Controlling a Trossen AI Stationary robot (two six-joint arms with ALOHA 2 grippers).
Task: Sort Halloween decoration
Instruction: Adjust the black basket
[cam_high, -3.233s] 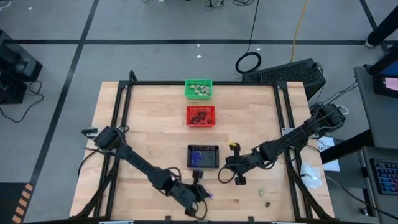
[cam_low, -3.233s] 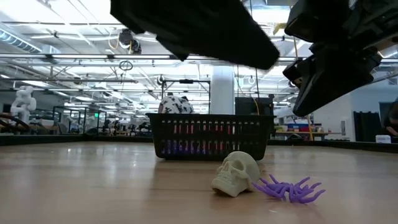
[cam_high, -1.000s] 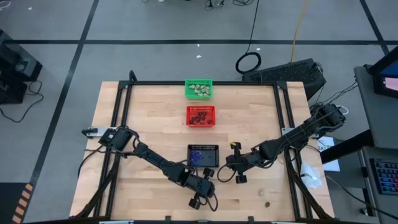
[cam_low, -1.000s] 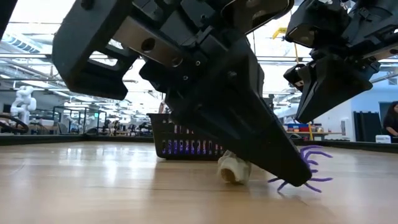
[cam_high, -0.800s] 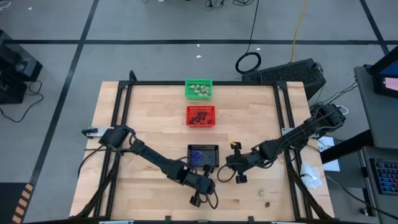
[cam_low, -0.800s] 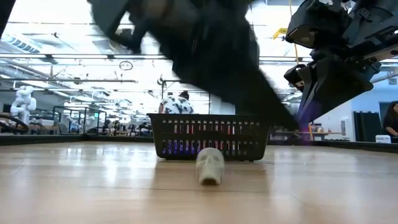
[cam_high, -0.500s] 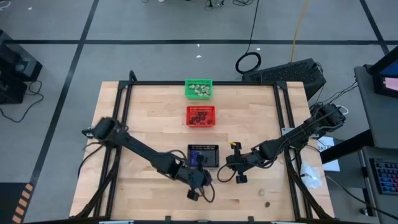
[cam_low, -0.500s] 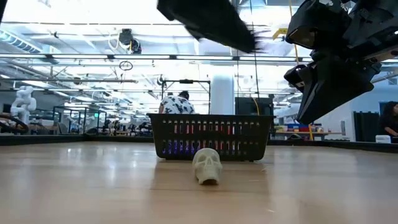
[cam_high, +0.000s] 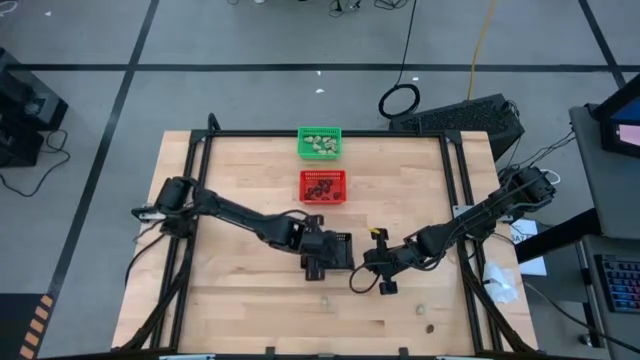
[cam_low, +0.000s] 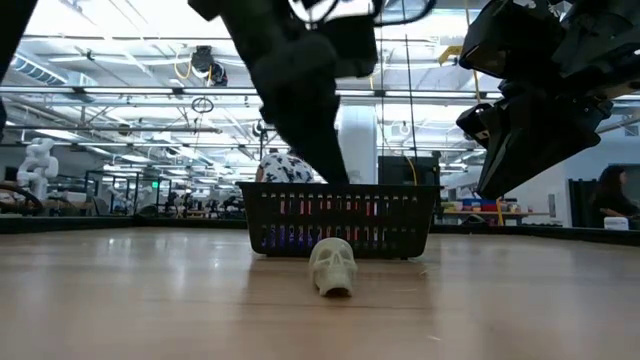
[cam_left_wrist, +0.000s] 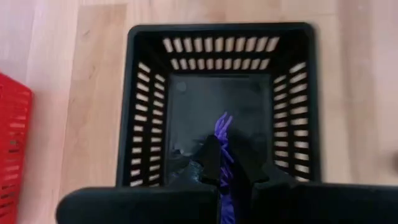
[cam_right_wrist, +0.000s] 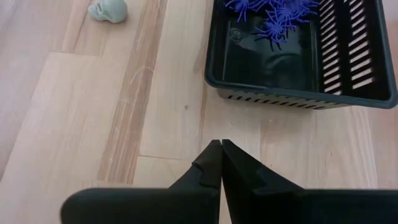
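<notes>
High view first: the left gripper (cam_high: 322, 255) hangs over the black basket (cam_high: 343, 240) at mid-table, its arm stretched in from the left edge; from its wrist view the fingers (cam_left_wrist: 210, 163) are pressed together on a purple spider (cam_left_wrist: 224, 134), whose legs stick out past the tips above the basket's dark floor; the red basket (cam_left_wrist: 11, 149) shows at the side of that same picture.

From the low view a cream skull (cam_low: 332, 265) lies on the wooden table (cam_low: 150, 300) just in front of the black basket, apart from both arms; from above it is a pale speck near the front edge (cam_high: 323, 298), and two more small trinkets (cam_high: 425, 318) sit toward the right front corner, too small to tell apart.

The right gripper (cam_high: 381, 282) waits just right of the black basket, fingers pressed together on nothing, held above bare wood; its wrist view looks into the basket's corner where a heap of purple spiders (cam_right_wrist: 277, 14) lies.

Farther back, the red basket holds dark pieces and the green basket (cam_high: 320, 142) pale ones.
</notes>
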